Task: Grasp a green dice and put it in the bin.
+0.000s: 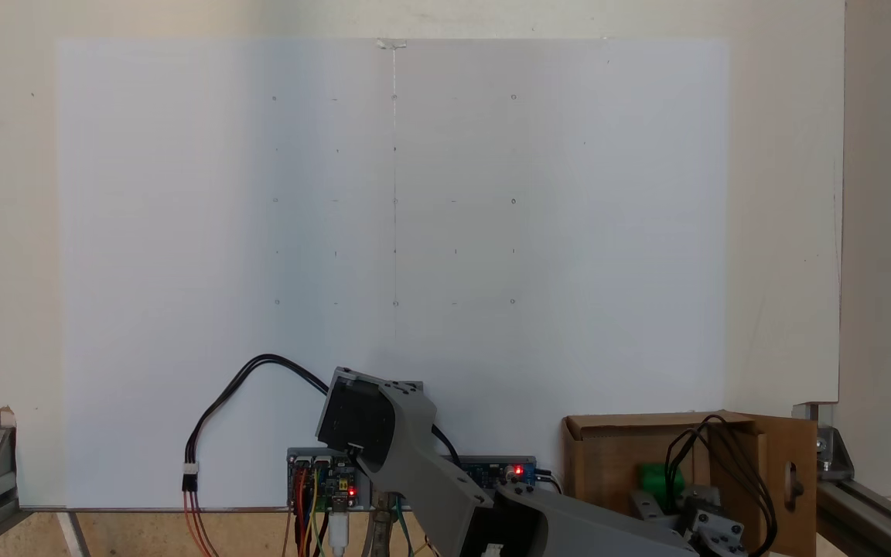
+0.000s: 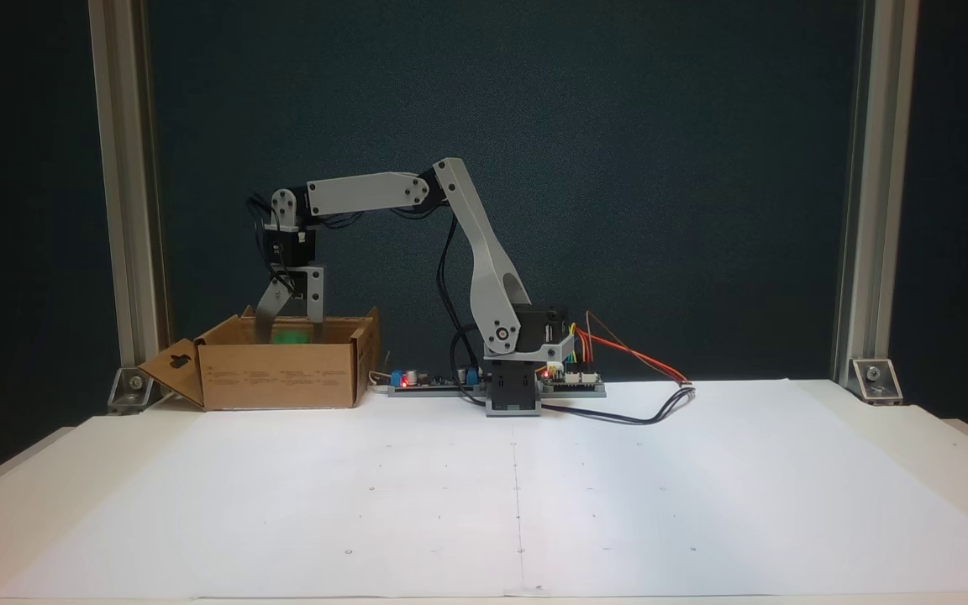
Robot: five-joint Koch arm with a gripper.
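Both fixed views show a pale counter (image 2: 912,470) covered by a large white sheet (image 1: 391,271) marked with a faint grid of dots and a thin centre line. In the fixed view from the front, a dark blue-green wall (image 2: 660,168) fills the background, framed by two upright aluminium posts (image 2: 858,193) bolted down with corner brackets (image 2: 870,376).

The grey arm (image 2: 484,252) stands at the far edge of the sheet, its base beside circuit boards (image 2: 425,380) with red lights and coloured wires (image 2: 627,353); a black cable (image 1: 260,379) loops out over the sheet. From the base the arm reaches toward 9 o'clock in that front view, bending down over the bin.

The bin (image 2: 282,374), a brown cardboard box, sits at the far left of the counter in the front view, and at about 4 o'clock in the view from above (image 1: 592,456). One side flap (image 2: 175,370) with an oval cut-out folds outward.

The tool (image 2: 286,323) points down into the bin's opening, its jaws spread apart with the green dice (image 2: 291,338) between their tips. Whether they press on it cannot be told. From above, the green dice (image 1: 658,480) shows inside the bin's walls.
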